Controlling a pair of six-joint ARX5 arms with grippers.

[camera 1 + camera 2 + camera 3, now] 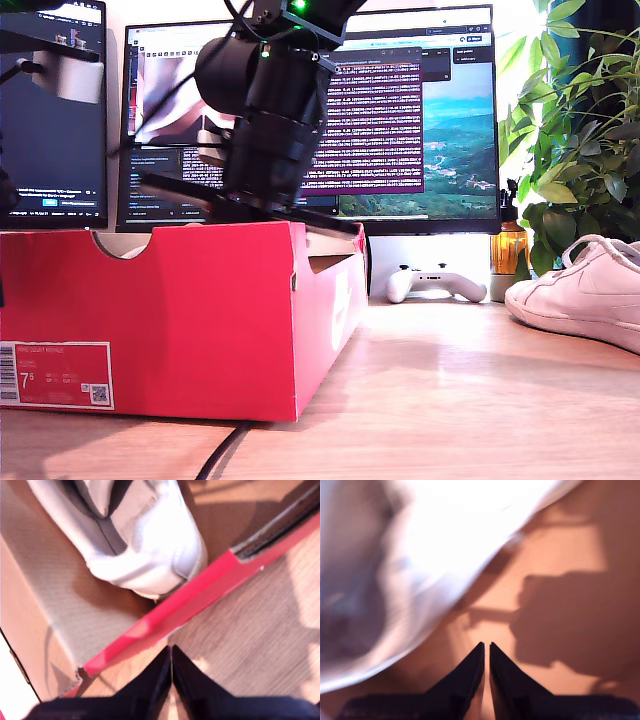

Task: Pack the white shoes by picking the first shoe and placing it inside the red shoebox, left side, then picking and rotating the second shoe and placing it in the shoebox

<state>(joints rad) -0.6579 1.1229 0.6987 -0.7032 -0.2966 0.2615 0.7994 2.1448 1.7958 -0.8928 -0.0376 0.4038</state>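
The red shoebox (180,310) stands at the exterior view's left, its "7.5" label facing the camera. A black arm (270,120) hangs just over the box's open top near its right rim. One white shoe (145,540) lies inside on the brown floor, its heel near the red wall (200,592). My first gripper (171,650) is shut and empty above that wall's outer side. The other white shoe (585,290) rests on the table at the exterior view's right edge. My second gripper (486,645) is shut and empty beside a blurred white shoe (420,555).
Two monitors (410,110) stand behind the box. A white game controller (435,282), an amber bottle (508,248) and a leafy plant (580,130) sit at the exterior view's back right. A black cable (225,455) runs under the box's front.
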